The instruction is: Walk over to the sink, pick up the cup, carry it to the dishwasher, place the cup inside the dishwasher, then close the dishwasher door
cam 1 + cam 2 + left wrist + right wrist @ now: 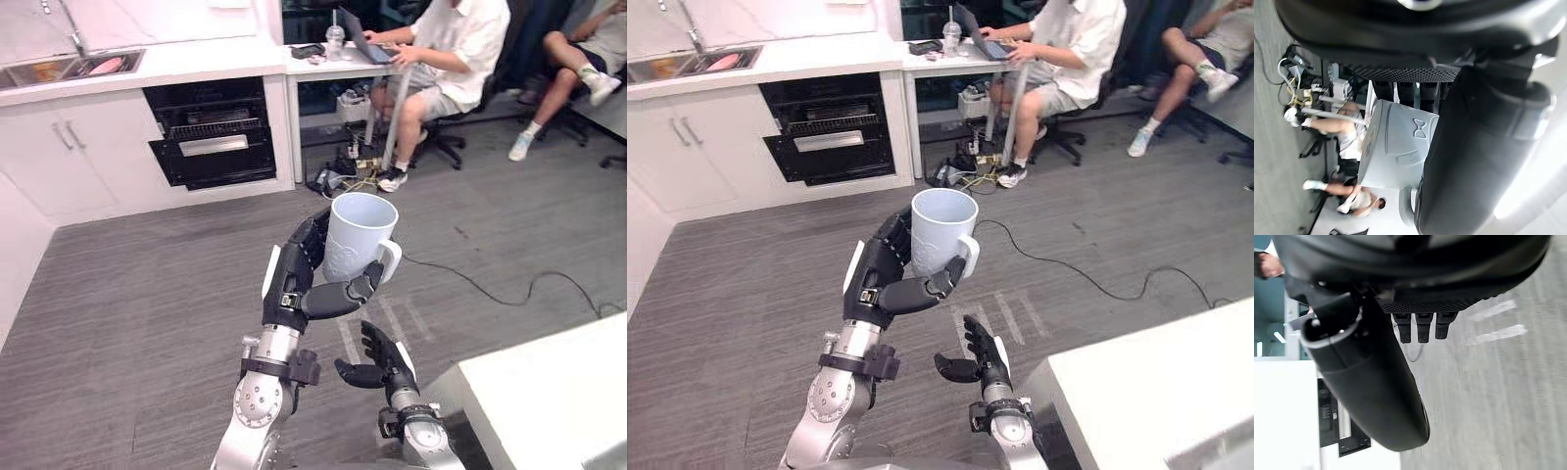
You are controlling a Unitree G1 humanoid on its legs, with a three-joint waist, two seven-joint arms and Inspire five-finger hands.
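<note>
**Left eye view.** Locate the left hand [297, 284] at centre frame, raised above the grey floor [147, 294]. Its fingers and thumb are curled round the white cup [358, 235]. The fingers sit behind the cup wall and the thumb crosses the front just below the handle. The cup is upright with its mouth open to the top. The right hand [377, 364] hangs lower and just beside the left wrist, with its fingers relaxed, apart and holding nothing. The dishwasher [211, 132] stands well apart at the far wall, under the white counter, and you can see its dark interior and racks. The sink [69, 69] is set into that counter to the left of the dishwasher. A seated person [446, 54] works at a desk to the right of the dishwasher. A second person's legs [578, 73] show at the far right. A white table [549, 392] occupies the near right corner.

**Right eye view.** You find the same layout here: the cup is clamped in the left hand and the right hand hangs loose below it.

**Left wrist view.** Confirm the grip here. The fingers [1405, 90] wrap one side of the cup and the thumb [1474, 161] presses the other, next to the handle.

**Right wrist view.** The fingertips [1422, 328] extend side by side over bare floor. They close on nothing.
</note>
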